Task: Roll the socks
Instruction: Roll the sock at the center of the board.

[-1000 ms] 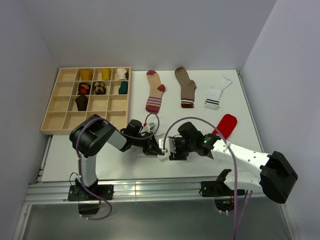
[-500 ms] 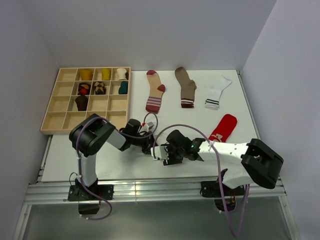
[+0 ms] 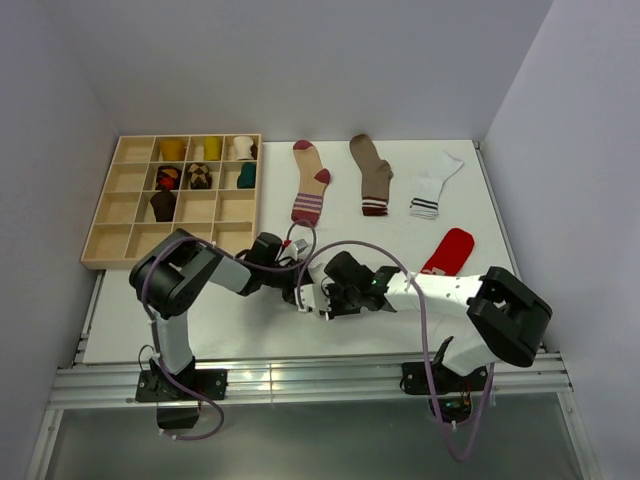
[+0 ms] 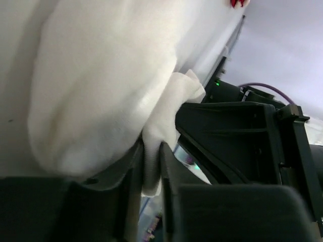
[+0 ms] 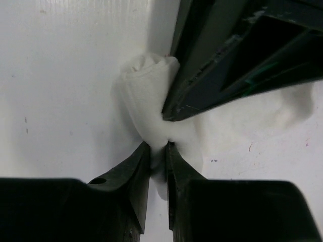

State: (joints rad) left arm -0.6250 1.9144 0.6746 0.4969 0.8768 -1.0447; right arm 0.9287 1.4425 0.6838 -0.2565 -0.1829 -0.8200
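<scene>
Your left fingers (image 4: 131, 191) and right fingers (image 5: 132, 176) are nearly closed, pinching the white sock (image 5: 144, 96). It looks soft and floppy, so grip the thick roll.

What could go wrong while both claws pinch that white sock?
1. The left gripper and right gripper each pinch only a thin fold of the white sock, so it might slip out and the roll could come undone.
2. The grippers are crowded together and could bump.
3. The right arm lies beside the red sock and might drag it.
</scene>
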